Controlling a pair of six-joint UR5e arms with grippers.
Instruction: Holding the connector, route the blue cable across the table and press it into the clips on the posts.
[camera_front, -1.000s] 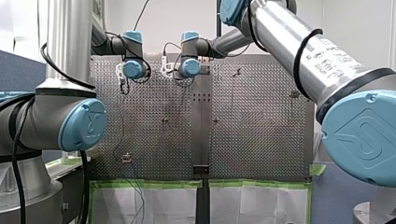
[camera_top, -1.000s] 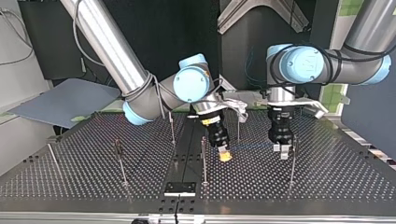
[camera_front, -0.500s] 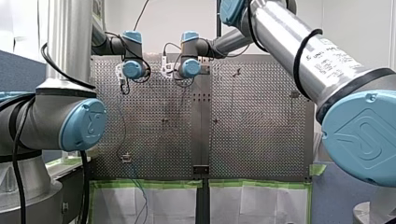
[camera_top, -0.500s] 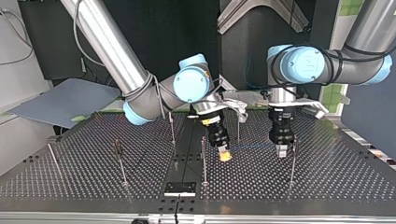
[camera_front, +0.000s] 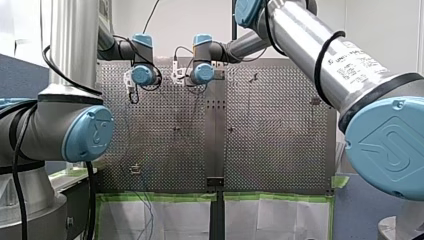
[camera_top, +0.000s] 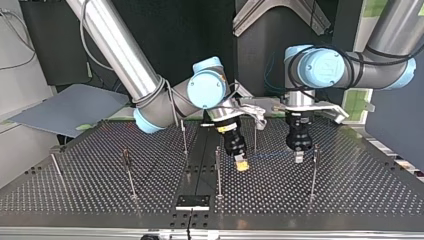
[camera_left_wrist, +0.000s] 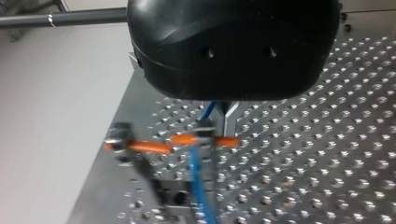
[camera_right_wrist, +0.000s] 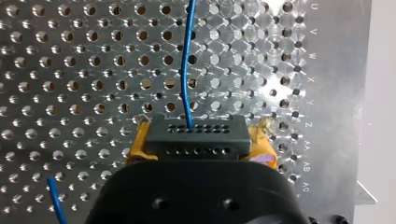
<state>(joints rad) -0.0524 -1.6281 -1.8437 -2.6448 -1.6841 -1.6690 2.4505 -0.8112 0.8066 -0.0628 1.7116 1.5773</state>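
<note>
My right gripper (camera_right_wrist: 201, 140) clamps the black connector (camera_right_wrist: 196, 135) between its yellow pads (camera_right_wrist: 264, 140). From the connector the blue cable (camera_right_wrist: 187, 60) runs straight ahead over the table (camera_right_wrist: 70, 70). My left gripper (camera_left_wrist: 219, 114) has its metal fingers (camera_left_wrist: 230, 116) pinched on the cable. Just ahead of them the cable crosses a blurred orange clip (camera_left_wrist: 187, 139). A post (camera_top: 314, 170) stands just beside that gripper.

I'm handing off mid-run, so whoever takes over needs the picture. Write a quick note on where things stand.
Right gripper: shut on the black perforated connector.
Left gripper: shut on the thin blue cable, beside a slim metal post.
The cable spans both grippers. Just ahead of the left one it crosses an orange clip; seating unclear.
To do: confirm that clip, then the other posts.
</note>
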